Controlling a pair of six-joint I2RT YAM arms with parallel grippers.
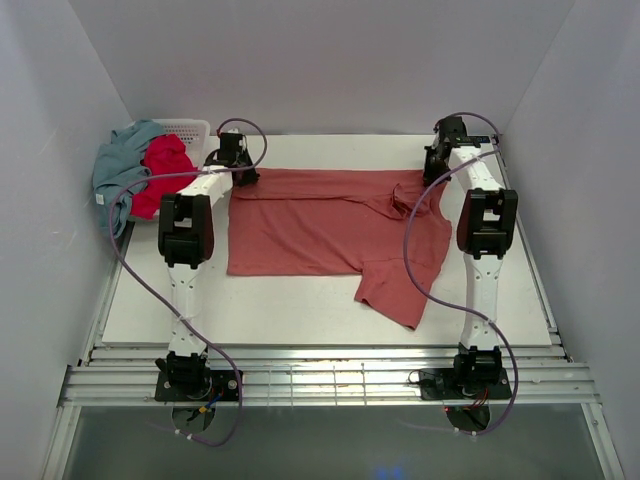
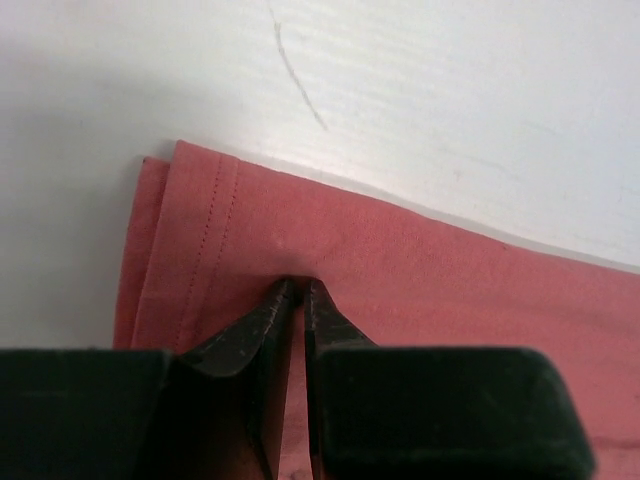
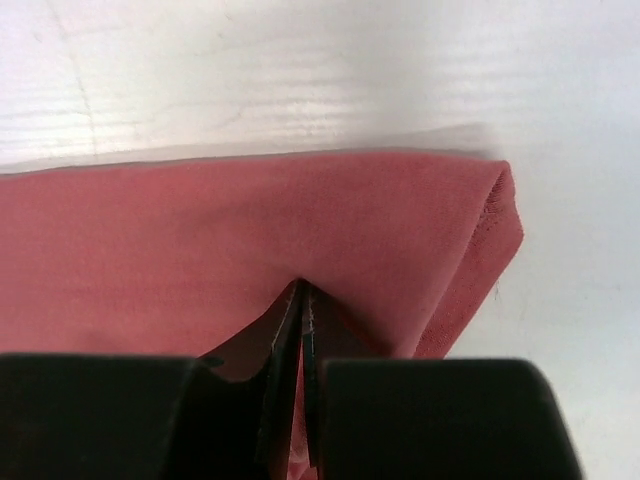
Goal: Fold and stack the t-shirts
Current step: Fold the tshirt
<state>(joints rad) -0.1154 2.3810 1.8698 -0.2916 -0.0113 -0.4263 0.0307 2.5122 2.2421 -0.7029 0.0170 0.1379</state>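
Top view. Salmon-red t-shirt (image 1: 310, 225) lies spread over the middle of the white table (image 1: 300, 315), long side running 9 to 3 o'clock. One sleeve sticks out flat toward 5 o'clock. Collar end is on the 3 o'clock side, with some loose folds there. Hem end is on the 9 o'clock side.

Left gripper (image 1: 238, 168) is at the shirt's far corner, about 10 o'clock from table centre. Left wrist view: fingers (image 2: 262, 322) almost meet, with a thin slit between them. The tips are pressed into the cloth just inside the stitched hem, with a small ridge of fabric nipped at the tips. Two layers of hem show at that corner.

Right gripper (image 1: 440, 160) is at the opposite far corner, about 2 o'clock. Right wrist view: jaws are closed tight, tips buried in a pinch of the same shirt, beside a rounded folded edge.

Crimson t-shirt (image 1: 165, 172) and grey-blue t-shirt (image 1: 118, 168) are heaped together at 10 o'clock, draped over the white lattice basket (image 1: 192, 128) in the far-left corner. Grey-blue lies outermost and hangs toward the wall. Neither gripper touches them.
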